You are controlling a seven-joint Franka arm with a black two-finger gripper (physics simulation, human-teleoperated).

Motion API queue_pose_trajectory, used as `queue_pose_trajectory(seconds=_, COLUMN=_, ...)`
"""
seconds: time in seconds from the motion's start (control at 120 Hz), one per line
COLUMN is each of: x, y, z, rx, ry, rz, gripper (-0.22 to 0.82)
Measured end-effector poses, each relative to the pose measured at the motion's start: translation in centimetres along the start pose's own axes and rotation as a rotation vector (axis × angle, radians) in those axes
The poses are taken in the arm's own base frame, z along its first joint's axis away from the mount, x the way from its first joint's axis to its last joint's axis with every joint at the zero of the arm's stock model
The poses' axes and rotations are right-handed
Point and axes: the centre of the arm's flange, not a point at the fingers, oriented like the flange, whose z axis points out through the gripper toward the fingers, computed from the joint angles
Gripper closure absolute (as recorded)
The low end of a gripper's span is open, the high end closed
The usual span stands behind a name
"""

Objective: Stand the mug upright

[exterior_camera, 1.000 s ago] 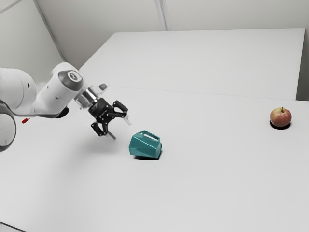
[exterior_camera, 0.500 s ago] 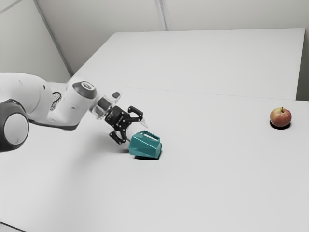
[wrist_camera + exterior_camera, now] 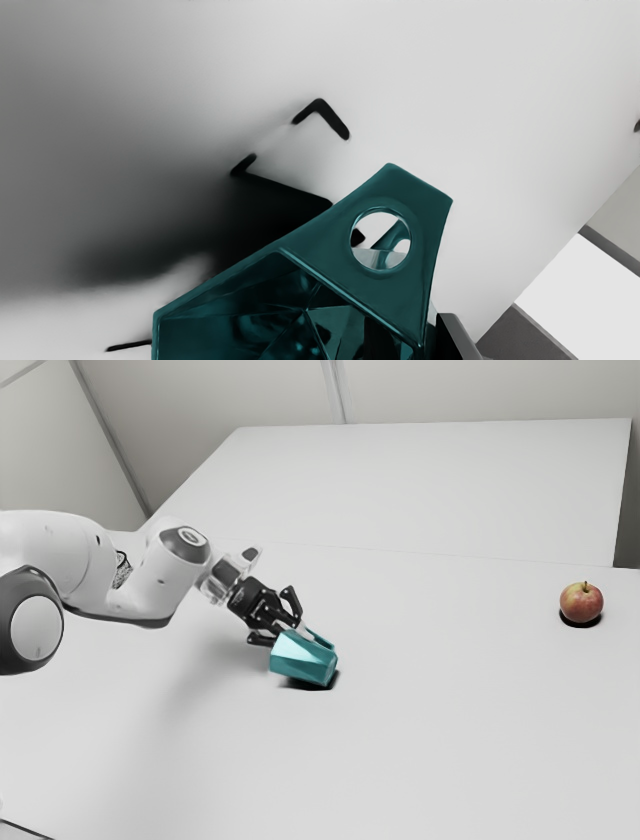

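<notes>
Looked first at the teal mug (image 3: 303, 662), lying on its side on the white table (image 3: 450, 720), a little to the exterior view's left of the middle and toward the near side. Found it slanting, base end lower and toward the exterior view's right, with the handle (image 3: 325, 643) on the upper, far side. In the wrist view, looked straight into the mouth, past the rim (image 3: 320, 276), to glossy, faceted inner walls (image 3: 215, 335). Made out a dark upright shape in there too, perhaps just a reflection. Beside the mouth, saw a round opening (image 3: 381, 240), with pale table and a bit of teal handle visible through it. Found the gripper (image 3: 290, 637) right at the mug, at its mouth and handle side, on the exterior view's left, with the mouth turned toward it. Could not tell whether clenched on the mug or loose around it. Traced the white arm (image 3: 150, 580) back to the exterior view's left. Noted a broad dark shadow (image 3: 200, 235) on the table beside the mug. Spotted a red and yellow apple (image 3: 581, 603) well apart, farther back on the exterior view's right.
</notes>
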Motion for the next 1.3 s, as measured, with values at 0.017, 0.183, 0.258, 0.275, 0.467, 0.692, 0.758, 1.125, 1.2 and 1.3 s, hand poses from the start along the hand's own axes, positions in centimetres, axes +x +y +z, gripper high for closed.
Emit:
queue_pose_trajectory(seconds=0.017, x=0.0, y=0.2, z=-0.1, rx=0.000, ry=0.002, rz=0.003, gripper=0.67)
queue_pose_trajectory(seconds=0.183, x=-0.3, y=1.9, z=0.1, rx=0.008, ry=0.012, rz=0.034, gripper=0.74)
queue_pose_trajectory(seconds=0.258, x=-0.3, y=2.1, z=0.3, rx=0.013, ry=0.015, rz=0.035, gripper=0.77)
queue_pose_trajectory(seconds=0.275, x=-0.3, y=2.1, z=0.3, rx=0.014, ry=0.016, rz=0.035, gripper=0.77)
queue_pose_trajectory(seconds=0.467, x=-2.2, y=4.6, z=-0.4, rx=0.111, ry=0.046, rz=0.105, gripper=0.78)
queue_pose_trajectory(seconds=0.692, x=-5.9, y=9.0, z=-1.9, rx=0.466, ry=0.189, rz=0.329, gripper=0.77)
queue_pose_trajectory(seconds=0.758, x=-6.5, y=9.5, z=-2.5, rx=0.558, ry=0.230, rz=0.379, gripper=0.77)
queue_pose_trajectory(seconds=1.125, x=-9.4, y=7.7, z=-2.7, rx=0.769, ry=0.312, rz=0.460, gripper=0.77)
queue_pose_trajectory(seconds=1.2, x=-9.9, y=7.3, z=-2.4, rx=0.776, ry=0.317, rz=0.460, gripper=0.77)
queue_pose_trajectory(seconds=1.3, x=-10.0, y=7.0, z=-2.2, rx=0.779, ry=0.323, rz=0.457, gripper=0.77)
